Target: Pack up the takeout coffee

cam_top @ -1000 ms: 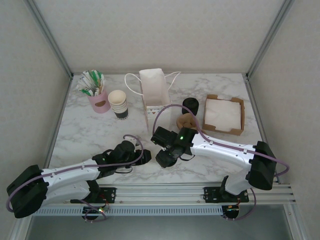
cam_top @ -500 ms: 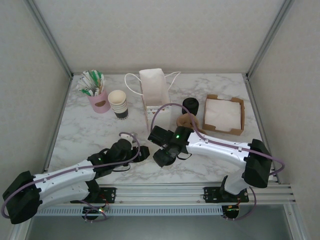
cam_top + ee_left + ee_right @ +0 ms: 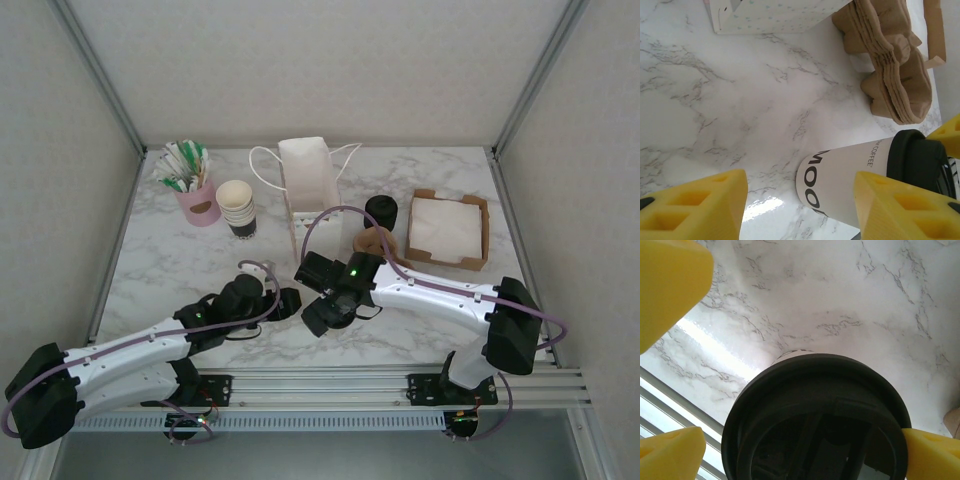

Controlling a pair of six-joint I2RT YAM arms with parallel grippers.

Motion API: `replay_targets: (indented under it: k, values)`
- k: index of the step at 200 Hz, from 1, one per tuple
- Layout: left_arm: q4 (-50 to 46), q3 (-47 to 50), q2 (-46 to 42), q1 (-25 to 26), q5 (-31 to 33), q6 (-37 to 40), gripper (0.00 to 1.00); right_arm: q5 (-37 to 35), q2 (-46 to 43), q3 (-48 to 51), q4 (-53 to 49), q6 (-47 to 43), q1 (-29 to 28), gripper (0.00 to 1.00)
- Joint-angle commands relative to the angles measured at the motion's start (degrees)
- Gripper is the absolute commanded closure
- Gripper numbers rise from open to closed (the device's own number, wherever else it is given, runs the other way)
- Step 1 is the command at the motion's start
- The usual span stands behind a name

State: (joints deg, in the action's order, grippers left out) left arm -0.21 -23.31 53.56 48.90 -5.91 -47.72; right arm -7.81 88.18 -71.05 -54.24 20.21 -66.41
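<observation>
Where the coffee is: the takeout coffee is at the near middle of the marble table, in front of the paper bag. It is under the head of the right gripper.
Base contact: I cannot tell whether the cup's foot rests on the marble.
Right gripper: open over the cup's black lid, with a yellow finger on each side of the rim. It is over the cup, not holding it.
Left gripper: jaws part open with nothing pinched. It sits low, just beside the right gripper and level with the cup's side.
Left wrist view adds: the cup's side, a white wall with dark lettering ending in "COFFEE". The black lid shows at one end, and a yellow finger of the other arm is beside it.
Right wrist view adds: the lid from straight above, a wide black disc with a recessed centre. Veined marble and the table's near rail lie beyond it.
Top view adds: the whole layout.
Cup carriers: brown pulp, stacked, right of the bag and near the coffee.
Black cylinder: upright, just behind the carriers.
Napkin box: cardboard, far right.
Paper cups: stacked, left of the bag.
Pink holder: full of packets, at the back left.
</observation>
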Motion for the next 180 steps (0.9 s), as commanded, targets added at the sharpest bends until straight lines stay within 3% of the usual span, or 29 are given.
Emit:
replay_targets:
  k: [1, 76, 125, 163, 180]
  values:
    - [-1.6, -2.7, -0.5, -0.7, 1.7, 1.6, 0.41, -1.1, -2.5, -0.5, -1.6, 0.8, 0.0, 0.01]
    - [-3.9, -5.6, -0.1, -0.7, -2.3, 2.9, 0.47, 1.7, -10.5, 2.6, 0.3, 3.1, 2.2, 0.02]
    - [-1.1, -6.2, 2.5, -0.4, -12.6, 3.2, 0.52, 9.2, -17.9, 10.5, 4.5, 6.0, 7.1, 0.23]
    - [-1.4, -5.6, 4.1, -0.3, -13.5, 3.5, 0.61, 11.0, -20.5, 14.1, 5.1, 7.3, 9.4, 0.42]
    - [-0.8, -5.2, 4.9, -0.4, -14.1, 3.5, 0.62, 11.3, -21.3, 15.2, 5.2, 7.6, 10.2, 0.44]
